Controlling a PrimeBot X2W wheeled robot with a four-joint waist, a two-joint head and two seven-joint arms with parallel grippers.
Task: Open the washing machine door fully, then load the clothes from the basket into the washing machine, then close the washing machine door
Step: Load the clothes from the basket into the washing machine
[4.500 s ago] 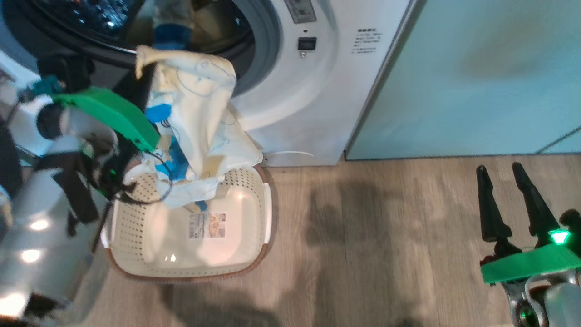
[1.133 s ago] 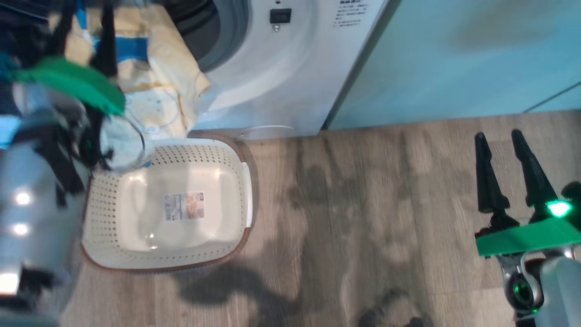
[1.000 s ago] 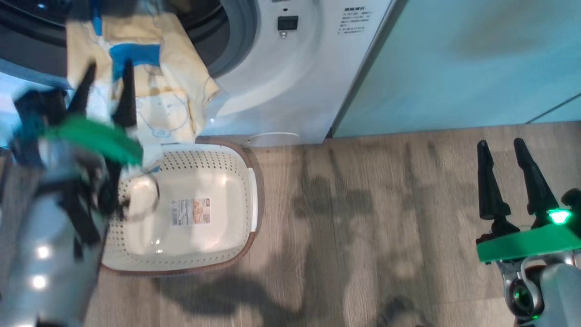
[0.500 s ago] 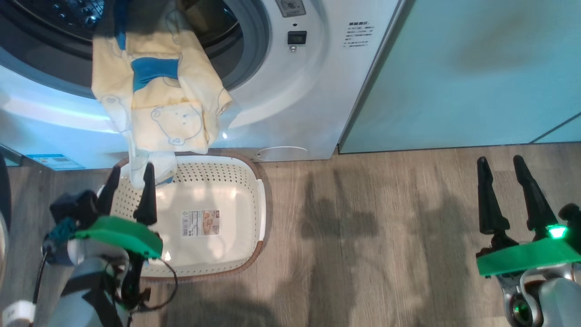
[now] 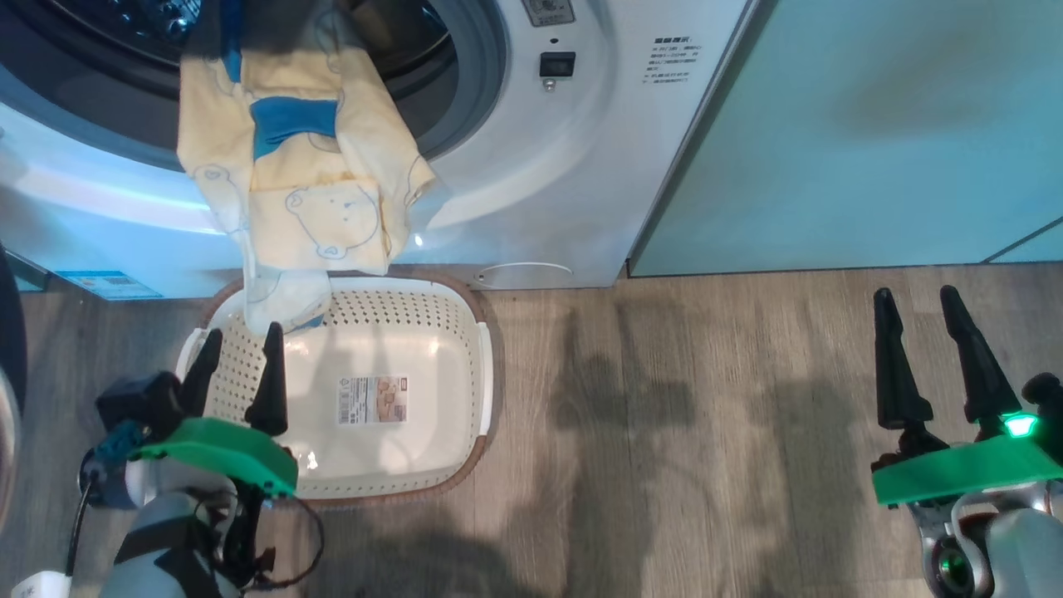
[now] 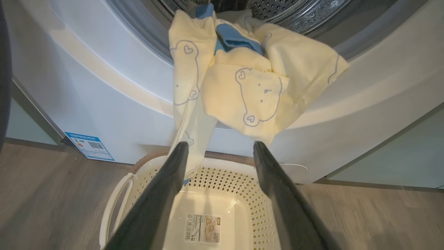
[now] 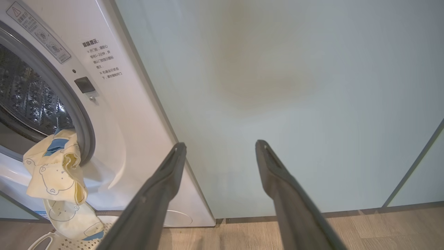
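Far left margin, head view: a dark curved edge (image 5: 10,332) is noted. Whether it belongs to the door cannot be told. A blue sticker (image 5: 108,284) is seen just beside it, low on the white panel.

Lower left: the left tool (image 5: 244,330) is held over the left end of the basket (image 5: 488,378), fingers spread, nothing between them. Its tips are pointed up the frame, just below the hanging end of the cloth. In the left wrist view a paper label (image 6: 203,223) on the basket's bottom is framed between the two fingers.

The basket is set on the wooden floor (image 5: 664,415), just in front of the washing machine (image 5: 565,183).

Upper left to centre: the clothes (image 5: 315,191) are draped over the lower lip of the machine's mouth, across the grey ring (image 5: 477,75). The upper part, with a blue piece, is lodged inside. The perforated drum (image 6: 277,10) is seen behind it. The lower end is hung down the white front to the basket's upper-left corner. Contact there cannot be told.

Upper right: a pale mint cabinet (image 5: 872,124) is set flush against the machine's side.

Lower right: the right tool (image 5: 914,291) is held over the floor, fingers spread, nothing gripped, well apart from basket and machine. In the right wrist view it is pointed at the cabinet front.
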